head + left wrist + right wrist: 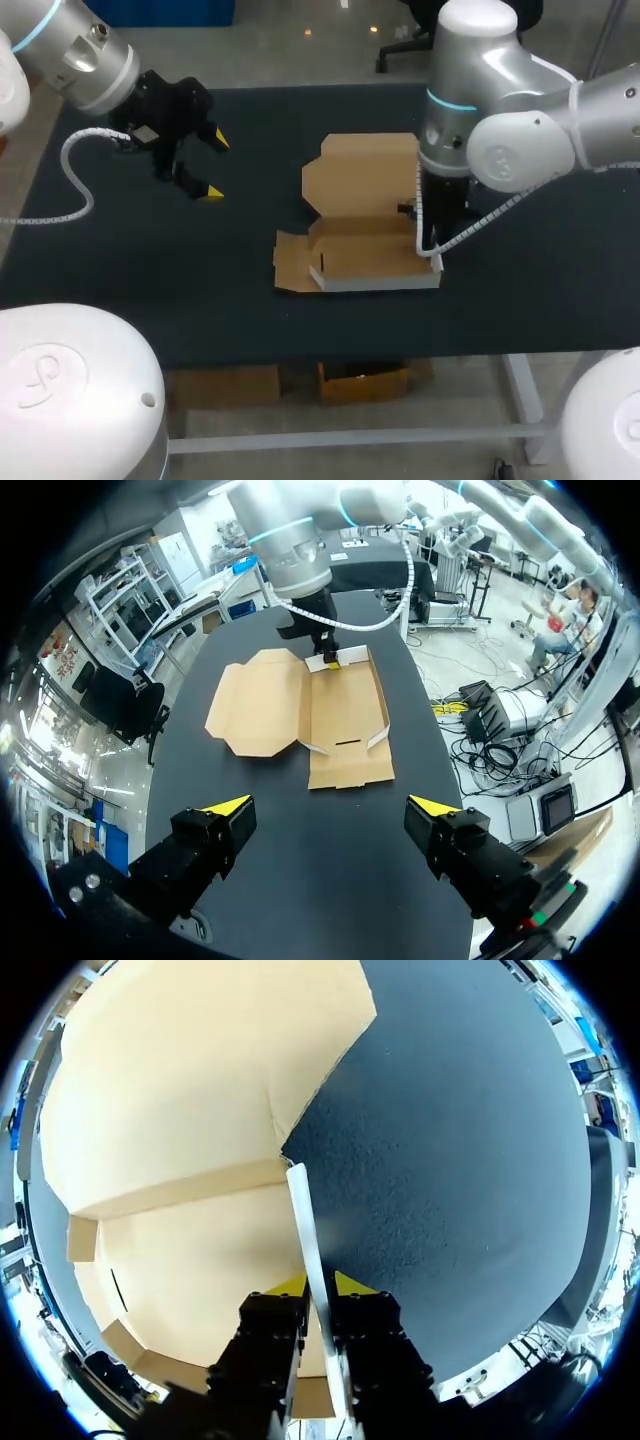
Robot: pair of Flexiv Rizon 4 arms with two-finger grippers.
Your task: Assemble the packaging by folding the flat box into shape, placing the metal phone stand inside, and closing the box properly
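Note:
A flat brown cardboard box [350, 235] lies partly folded at the table's middle, its lid panel [365, 165] spread flat toward the far side. A white front wall [380, 282] stands up along its near edge. My right gripper [432, 250] points down at the box's right end. In the right wrist view this gripper [318, 1285] is nearly closed around the thin upright side flap [303, 1220], one finger on each side. My left gripper [212, 166] hangs open over the table's far left, well clear of the box [335, 725], with nothing between its fingers [230, 805].
The black table top [120, 260] surrounds the box on all sides. Its front edge [300, 355] runs a short way in front of the box. A white cable [75, 190] loops down from my left arm over the table's left side.

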